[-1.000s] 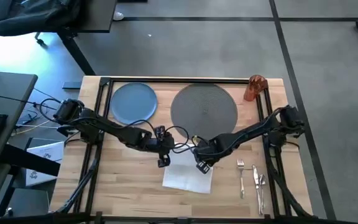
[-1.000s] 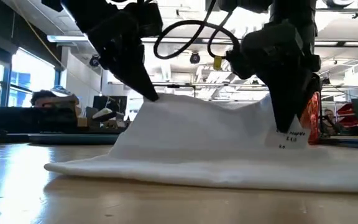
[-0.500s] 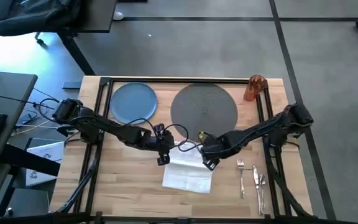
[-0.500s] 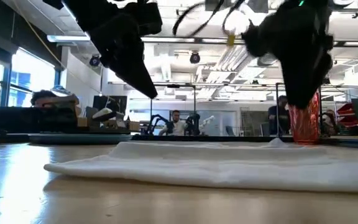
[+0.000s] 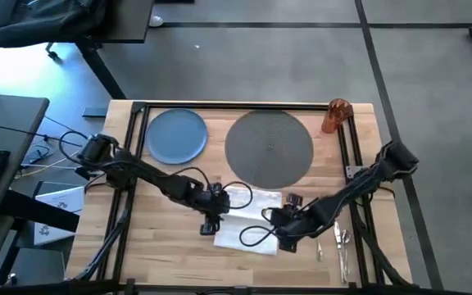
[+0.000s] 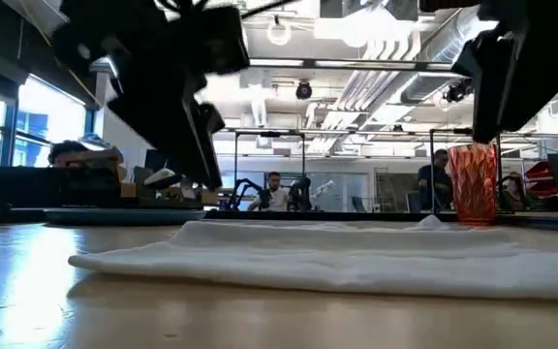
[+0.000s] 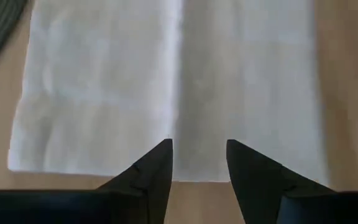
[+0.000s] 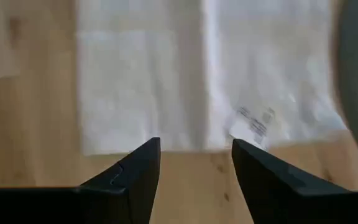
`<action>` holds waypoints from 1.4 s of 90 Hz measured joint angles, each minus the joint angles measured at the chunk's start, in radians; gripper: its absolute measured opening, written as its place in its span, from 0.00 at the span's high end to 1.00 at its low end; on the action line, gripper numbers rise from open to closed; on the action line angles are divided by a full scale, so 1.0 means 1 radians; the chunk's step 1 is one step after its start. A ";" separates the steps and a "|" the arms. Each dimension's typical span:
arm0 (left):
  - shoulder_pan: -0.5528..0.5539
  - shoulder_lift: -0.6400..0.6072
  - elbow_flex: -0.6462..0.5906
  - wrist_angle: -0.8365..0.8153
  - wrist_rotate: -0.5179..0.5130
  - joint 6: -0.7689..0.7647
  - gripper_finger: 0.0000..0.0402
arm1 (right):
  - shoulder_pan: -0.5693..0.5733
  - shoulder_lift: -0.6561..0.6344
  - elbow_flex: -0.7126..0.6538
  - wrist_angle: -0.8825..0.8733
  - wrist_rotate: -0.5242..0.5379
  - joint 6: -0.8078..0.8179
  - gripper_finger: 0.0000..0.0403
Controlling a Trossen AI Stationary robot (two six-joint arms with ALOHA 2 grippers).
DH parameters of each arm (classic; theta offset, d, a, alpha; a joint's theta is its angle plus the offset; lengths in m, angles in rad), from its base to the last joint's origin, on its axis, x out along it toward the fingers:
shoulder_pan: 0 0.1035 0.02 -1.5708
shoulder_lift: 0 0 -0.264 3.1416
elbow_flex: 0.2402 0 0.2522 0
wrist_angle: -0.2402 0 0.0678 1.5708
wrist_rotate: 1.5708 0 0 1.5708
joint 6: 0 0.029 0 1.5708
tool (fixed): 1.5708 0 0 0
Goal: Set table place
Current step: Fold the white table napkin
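The white napkin (image 5: pixel 248 221) lies flat on the table (image 5: pixel 162 246), just near of the round grey mat (image 5: pixel 269 147); it also shows in the low view (image 6: pixel 337 257). My left gripper (image 5: pixel 211 221) hangs open above the napkin's left edge (image 7: pixel 199 149), touching nothing. My right gripper (image 5: pixel 285 235) hangs open above the napkin's right edge (image 8: pixel 194 146); a small printed label (image 8: pixel 253 124) shows there. The blue plate (image 5: pixel 176 135) sits at the far left. The orange cup (image 5: pixel 334 116) stands at the far right (image 6: pixel 475 184). The fork (image 5: pixel 318 233), knife and spoon (image 5: pixel 344 242) lie at the right.
Black rails (image 5: pixel 129 164) run along both sides and the far edge of the table. Bare wood lies near of the napkin and at the near left. Beyond the table the low view shows a room with desks and people (image 6: pixel 274 189).
A second ago both grippers held the napkin's far part lifted off the table. They have let go, and that part has fallen flat. The right gripper has risen and the left one has come down a little; the right one has gone toward the near right, the left one slightly toward the near edge.
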 joint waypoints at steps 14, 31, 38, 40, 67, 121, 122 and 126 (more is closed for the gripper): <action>0.004 0.051 -0.001 0.000 -0.011 -0.046 0.66 | -0.048 0.020 -0.012 0.067 -0.047 -0.131 0.55; 0.004 0.080 0.000 0.003 0.066 -0.052 0.67 | -0.098 0.019 -0.169 0.279 -0.183 -0.112 0.60; 0.001 0.081 0.000 0.002 0.081 -0.075 0.69 | -0.106 0.018 -0.218 0.339 -0.189 -0.089 0.62; 0.000 0.081 0.000 0.002 0.081 -0.083 0.69 | -0.108 0.018 -0.230 0.355 -0.185 -0.091 0.63; 0.000 0.078 0.000 -0.002 0.090 -0.101 0.74 | -0.108 0.019 -0.302 0.454 -0.135 -0.140 0.70; 0.001 0.071 0.018 -0.030 0.104 -0.101 0.86 | -0.128 0.065 -0.294 0.468 -0.173 -0.178 0.92; 0.001 0.070 0.021 -0.032 0.106 -0.101 0.88 | -0.128 0.063 -0.292 0.463 -0.178 -0.179 0.94; 0.001 0.062 0.034 -0.043 0.112 -0.100 0.94 | -0.129 0.054 -0.283 0.433 -0.188 -0.182 0.97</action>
